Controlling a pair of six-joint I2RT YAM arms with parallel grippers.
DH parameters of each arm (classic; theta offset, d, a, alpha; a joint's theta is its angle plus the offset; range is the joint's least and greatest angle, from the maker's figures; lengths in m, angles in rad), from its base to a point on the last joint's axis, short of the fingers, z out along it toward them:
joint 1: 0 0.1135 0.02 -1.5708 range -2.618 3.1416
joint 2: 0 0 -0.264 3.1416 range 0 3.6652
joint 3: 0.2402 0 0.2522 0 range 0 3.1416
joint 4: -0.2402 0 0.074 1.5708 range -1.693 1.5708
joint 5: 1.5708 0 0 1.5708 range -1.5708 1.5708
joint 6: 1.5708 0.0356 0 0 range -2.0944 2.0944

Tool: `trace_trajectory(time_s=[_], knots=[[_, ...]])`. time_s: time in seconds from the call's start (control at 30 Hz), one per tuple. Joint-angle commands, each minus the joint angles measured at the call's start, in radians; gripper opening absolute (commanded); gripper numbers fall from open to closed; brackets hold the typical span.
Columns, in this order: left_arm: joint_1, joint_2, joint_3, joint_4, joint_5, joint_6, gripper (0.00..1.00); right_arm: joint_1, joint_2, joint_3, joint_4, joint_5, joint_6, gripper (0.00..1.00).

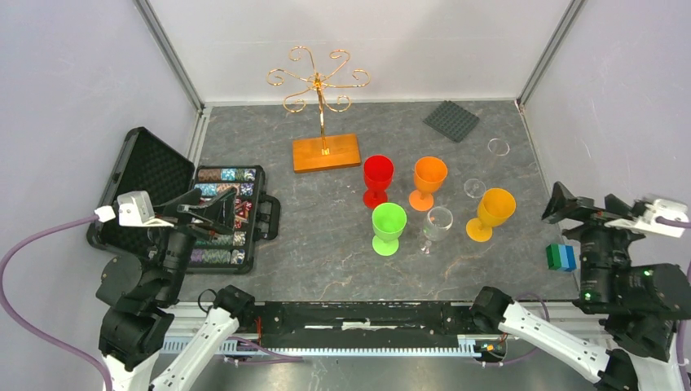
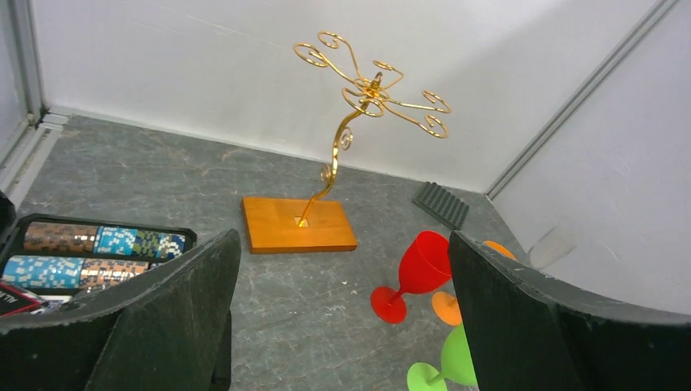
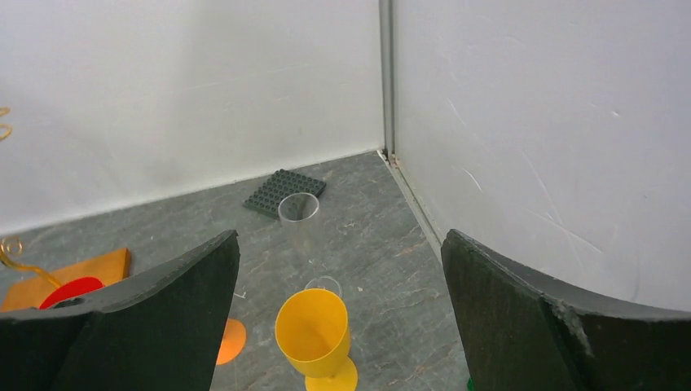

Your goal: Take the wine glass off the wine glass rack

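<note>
Rack arms look bare: the gold wine glass rack (image 1: 326, 151) stands upright, far ahead and right of my spread left jaws, nearer than the equally spread right jaws, while a clear wine glass (image 1: 437, 223) and coloured ones (image 1: 377, 173) stand on the table (image 1: 326, 244).

Left wrist view: the orange goblet (image 2: 442, 308) sits mostly behind a finger (image 2: 554, 326), and the green goblet (image 2: 458, 358) is cut by the bottom edge. Right wrist view crops the wine glass rack (image 3: 81, 273).
</note>
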Motion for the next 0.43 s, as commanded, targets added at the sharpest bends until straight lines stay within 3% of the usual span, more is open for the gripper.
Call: trace_trajectory(time_s=[0.0,0.4], knots=[[0.002,-0.001,0.001,0.025,-0.052,0.061,1.0,0.002,-0.059,-0.007,0.054,0.066,-0.007,0.98],[0.002,0.037,0.001,0.009,-0.091,0.036,1.0,0.002,-0.082,-0.023,0.039,0.079,0.027,0.98]])
